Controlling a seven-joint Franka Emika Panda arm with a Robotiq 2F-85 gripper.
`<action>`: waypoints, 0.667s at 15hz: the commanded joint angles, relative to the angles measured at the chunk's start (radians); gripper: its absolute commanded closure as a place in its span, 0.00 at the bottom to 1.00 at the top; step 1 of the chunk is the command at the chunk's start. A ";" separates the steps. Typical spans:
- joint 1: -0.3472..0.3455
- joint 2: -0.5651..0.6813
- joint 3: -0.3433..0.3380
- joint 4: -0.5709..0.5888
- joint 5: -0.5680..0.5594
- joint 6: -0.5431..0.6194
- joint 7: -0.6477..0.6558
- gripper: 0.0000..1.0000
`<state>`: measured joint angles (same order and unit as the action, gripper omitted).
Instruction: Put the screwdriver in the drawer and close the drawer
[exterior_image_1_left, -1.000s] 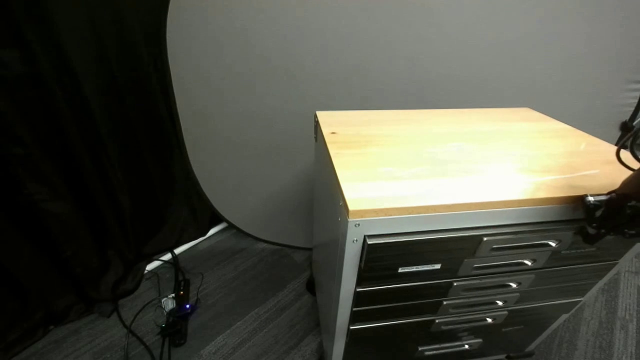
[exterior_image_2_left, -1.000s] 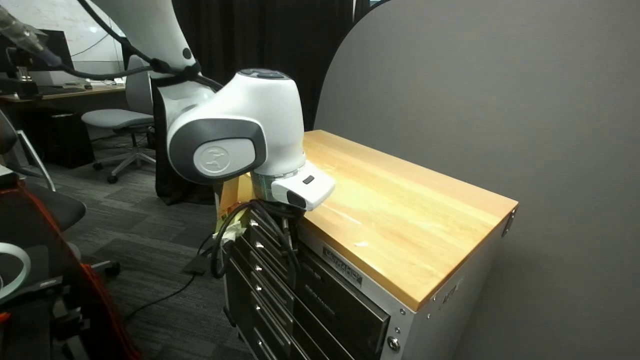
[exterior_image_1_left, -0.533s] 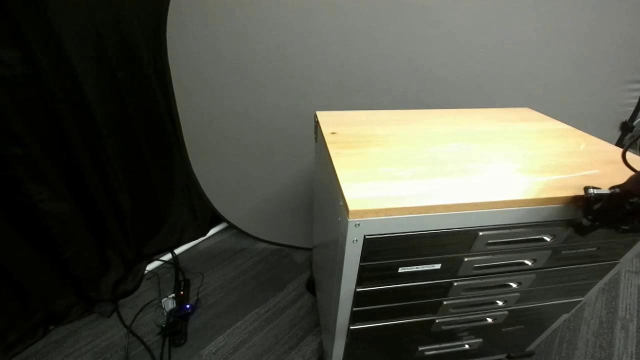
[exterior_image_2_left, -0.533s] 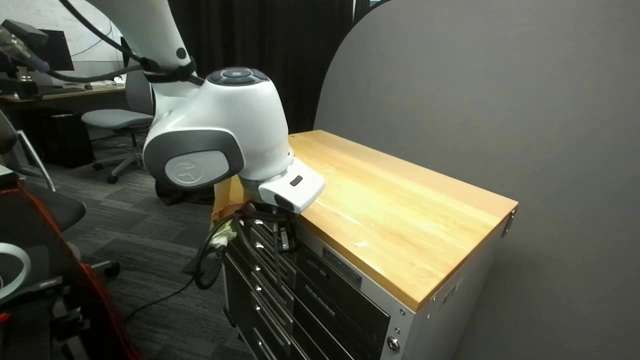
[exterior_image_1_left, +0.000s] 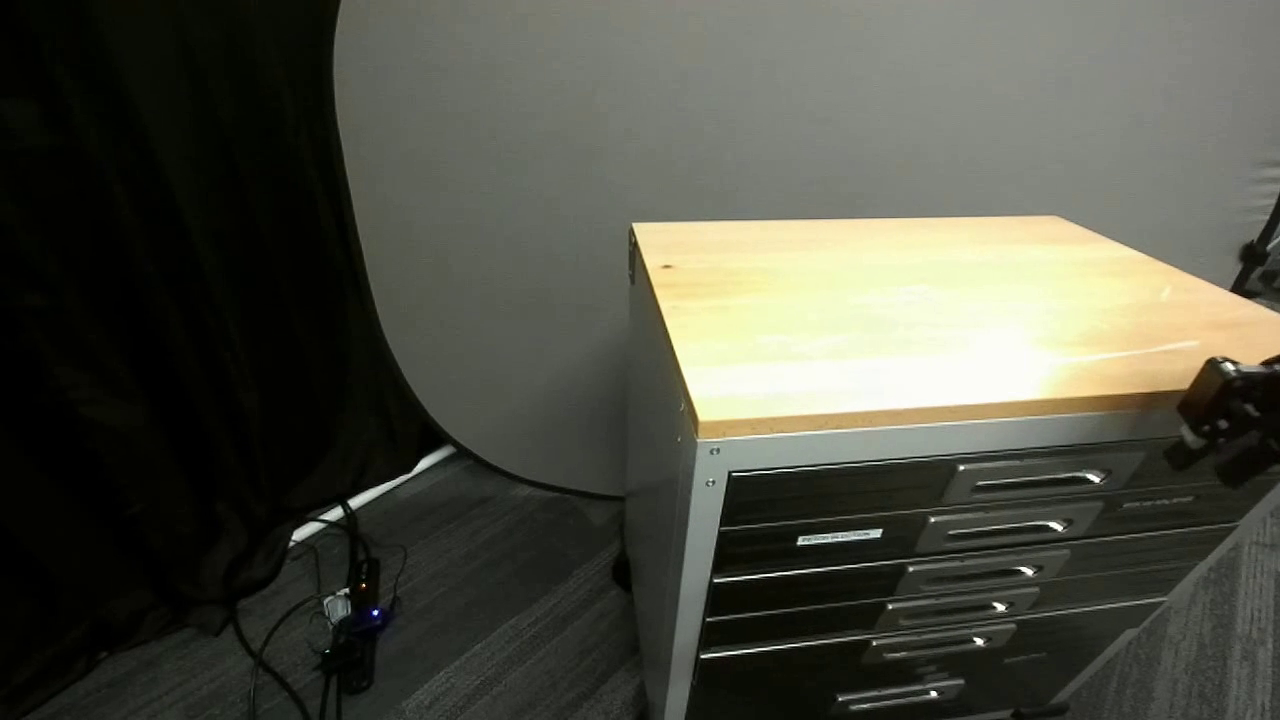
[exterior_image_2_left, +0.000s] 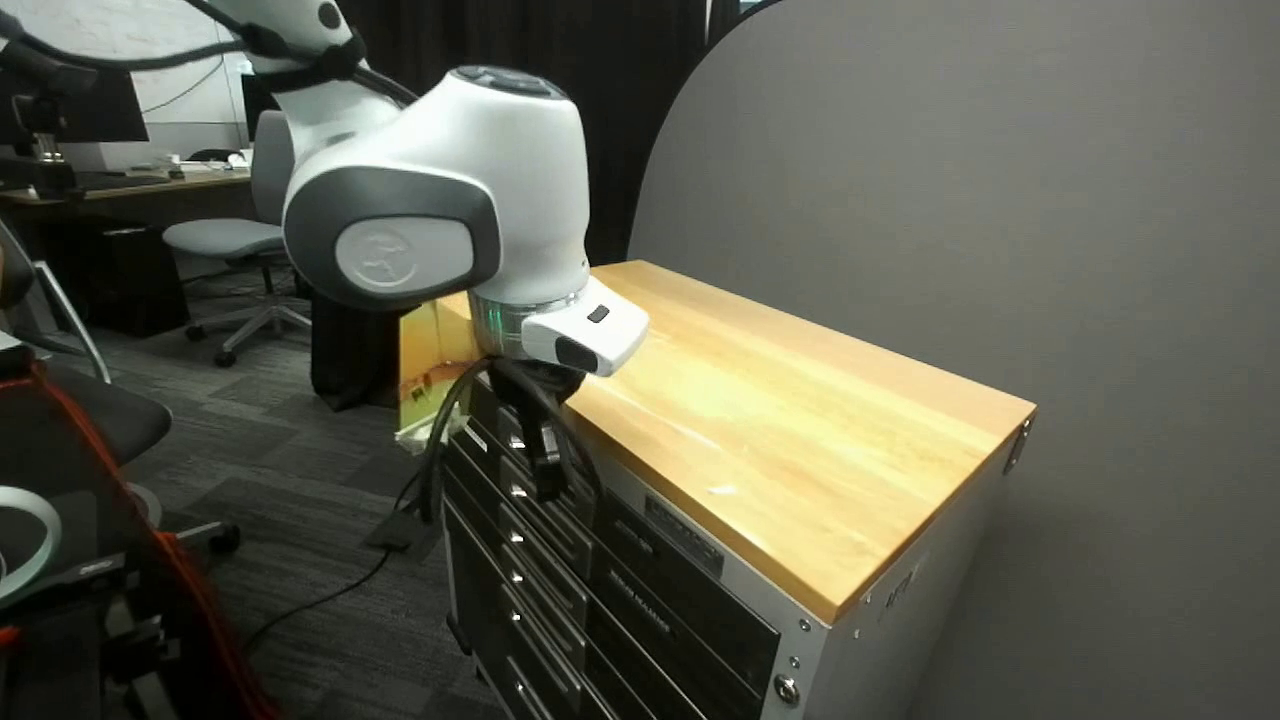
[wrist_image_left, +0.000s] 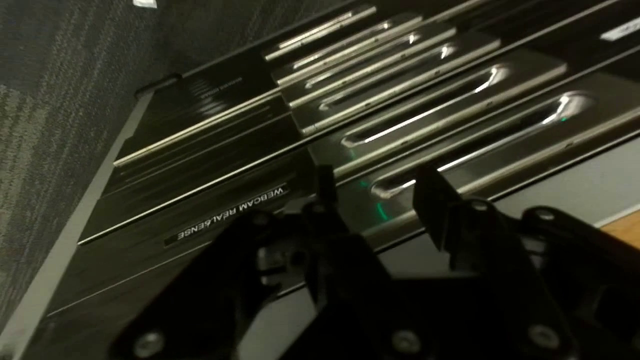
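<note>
The screwdriver does not show in any view. The drawer (exterior_image_1_left: 830, 495) is the topmost of the grey cabinet; its front sits flush with the frame, and it also shows in an exterior view (exterior_image_2_left: 700, 605). Its inside is hidden. My gripper (exterior_image_1_left: 1212, 460) is in front of the upper drawer fronts, at the right edge of that view; it also shows in an exterior view (exterior_image_2_left: 548, 480). In the wrist view the gripper (wrist_image_left: 375, 182) is open, its fingers apart with nothing between them. The drawer's handle plate (wrist_image_left: 530, 147) shows behind and beside the fingers.
The wooden top (exterior_image_1_left: 850, 290) overhangs beside my gripper. Several lower drawers with bar handles (exterior_image_1_left: 990, 574) are shut. A cable (exterior_image_2_left: 430, 450) loops from the wrist. A yellowish sheet (exterior_image_2_left: 430, 360) is beyond the arm. A grey screen (exterior_image_2_left: 1000, 200) stands behind the cabinet.
The top drawer stood slightly out one second ago and was flush by half a second ago. Since then my arm and gripper have risen and turned, and the gripper has drawn back from the drawer front.
</note>
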<state>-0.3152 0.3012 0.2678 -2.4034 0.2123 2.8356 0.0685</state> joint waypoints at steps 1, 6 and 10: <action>-0.011 -0.154 0.013 0.007 -0.103 -0.276 -0.029 0.23; 0.213 -0.276 -0.139 0.187 -0.193 -0.673 -0.107 0.00; 0.276 -0.290 -0.168 0.246 -0.224 -0.759 -0.100 0.00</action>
<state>-0.0799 0.0098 0.1406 -2.1566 -0.0127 2.0755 -0.0313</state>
